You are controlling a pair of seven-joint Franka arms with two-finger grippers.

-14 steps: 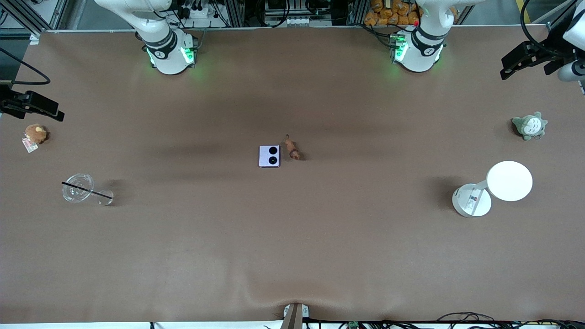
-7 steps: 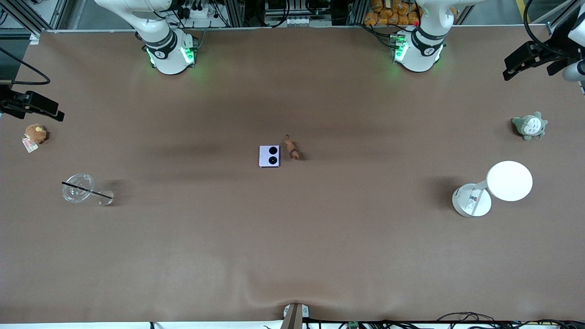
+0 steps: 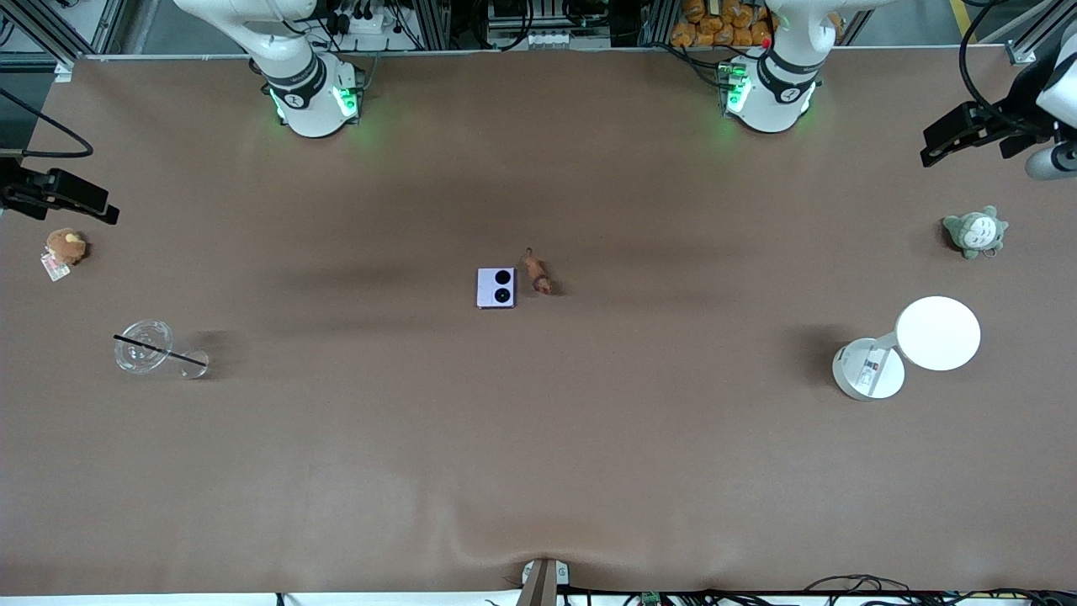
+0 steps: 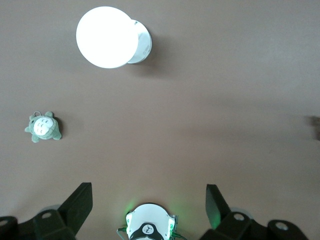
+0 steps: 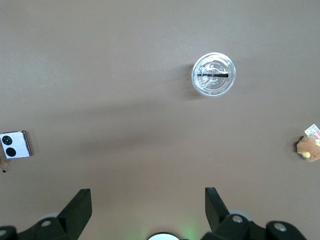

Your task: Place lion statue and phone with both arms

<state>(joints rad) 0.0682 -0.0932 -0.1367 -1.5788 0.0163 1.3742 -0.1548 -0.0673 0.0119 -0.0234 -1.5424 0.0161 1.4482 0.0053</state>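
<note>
The lavender-pink phone (image 3: 496, 288) lies flat at the table's middle, its two black camera circles facing up. The tiny reddish-brown lion statue (image 3: 537, 273) lies right beside it, toward the left arm's end. My left gripper (image 3: 963, 133) hangs high over the left arm's end of the table, open and empty (image 4: 148, 192). My right gripper (image 3: 63, 198) hangs high over the right arm's end, open and empty (image 5: 148, 196). The right wrist view shows the phone (image 5: 15, 144) at its edge. The left wrist view shows only a dim bit of the statue (image 4: 315, 126) at its edge.
A grey-green and white plush (image 3: 974, 232) and a white round-topped stand (image 3: 937, 333) sit at the left arm's end. A brown plush with a tag (image 3: 65, 246) and a clear lidded cup with a black straw (image 3: 145, 346) sit at the right arm's end.
My left gripper has shifted slightly over its end of the table. The phone, the statue and the right gripper have not moved.
</note>
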